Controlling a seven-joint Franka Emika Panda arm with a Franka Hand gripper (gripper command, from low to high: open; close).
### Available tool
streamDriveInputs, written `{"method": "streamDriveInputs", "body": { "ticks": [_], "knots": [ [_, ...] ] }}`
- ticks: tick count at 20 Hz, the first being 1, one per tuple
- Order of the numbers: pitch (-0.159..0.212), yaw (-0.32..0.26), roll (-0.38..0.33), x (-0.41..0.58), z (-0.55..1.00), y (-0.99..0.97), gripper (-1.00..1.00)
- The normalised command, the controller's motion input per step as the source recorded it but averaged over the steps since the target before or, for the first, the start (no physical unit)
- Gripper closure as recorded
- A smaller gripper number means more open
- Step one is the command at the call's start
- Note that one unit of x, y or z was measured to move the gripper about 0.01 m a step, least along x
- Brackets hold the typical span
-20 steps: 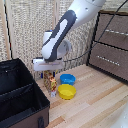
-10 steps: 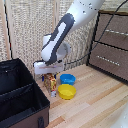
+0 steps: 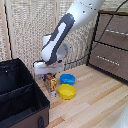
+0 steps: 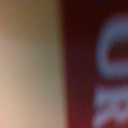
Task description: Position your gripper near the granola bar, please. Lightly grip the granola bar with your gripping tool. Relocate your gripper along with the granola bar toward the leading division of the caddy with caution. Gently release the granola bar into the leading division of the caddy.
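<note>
Granola bar (image 3: 50, 84): yellow-orange box, centre of the exterior view, standing upright, long axis vertical, on the wooden table (image 3: 95, 107). In the wrist view it is a blurred dark-red surface with pale lettering (image 4: 95, 65).

Gripper (image 3: 49, 76): directly above, fingers down at the box top; open and starting to close; hold cannot be told.

Yellow bowl (image 3: 66, 91) and blue bowl (image 3: 67, 78): just right.

Caddy (image 3: 20, 100): black, lower left.

Drawer cabinet (image 3: 112, 45): upper right.
</note>
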Motion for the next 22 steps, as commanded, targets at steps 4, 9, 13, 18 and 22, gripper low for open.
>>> {"method": "streamDriveInputs", "body": {
  "ticks": [4,9,13,18,22],
  "knots": [
    [0.000,0.000,0.002,0.001,0.01,0.00,1.00],
    [0.000,-0.013,0.019,0.007,0.35,0.00,1.00],
    [0.033,0.000,0.050,0.000,0.91,0.00,1.00],
    [0.048,0.000,0.044,0.000,1.00,0.00,1.00],
    [0.063,0.000,0.060,0.000,0.97,0.00,1.00]
  ]
}}
